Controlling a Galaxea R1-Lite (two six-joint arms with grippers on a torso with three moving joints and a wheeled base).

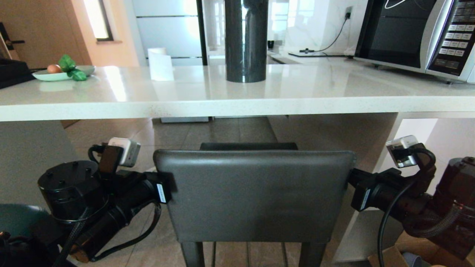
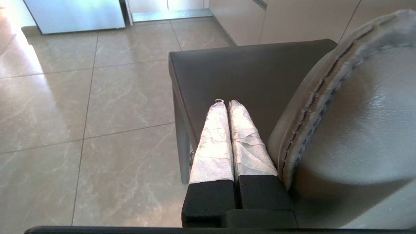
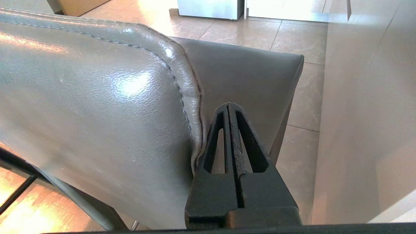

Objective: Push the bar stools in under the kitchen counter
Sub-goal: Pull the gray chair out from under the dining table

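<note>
The dark grey bar stool (image 1: pixel 256 193) stands in front of me, its back just short of the white kitchen counter's (image 1: pixel 237 100) front edge and its seat (image 2: pixel 253 74) under the top. My left arm (image 1: pixel 122 185) is at the back's left edge and my right arm (image 1: pixel 378 193) at its right edge. The left gripper (image 2: pixel 224 102), with white-wrapped fingers, is shut and empty beside the backrest (image 2: pixel 357 130), over the seat. The right gripper (image 3: pixel 228 104) is shut and empty, its side touching the backrest's stitched edge (image 3: pixel 191 97). A sliver of the teal stool (image 1: pixel 18 218) shows at bottom left.
The counter's white slab leg (image 3: pixel 367 113) stands close to the stool's right side. On the counter are a microwave (image 1: pixel 415 33), a dark pillar (image 1: pixel 246 40), a paper roll (image 1: pixel 160 63) and a plate of food (image 1: pixel 63 72). A cardboard box (image 1: pixel 386 257) lies at bottom right.
</note>
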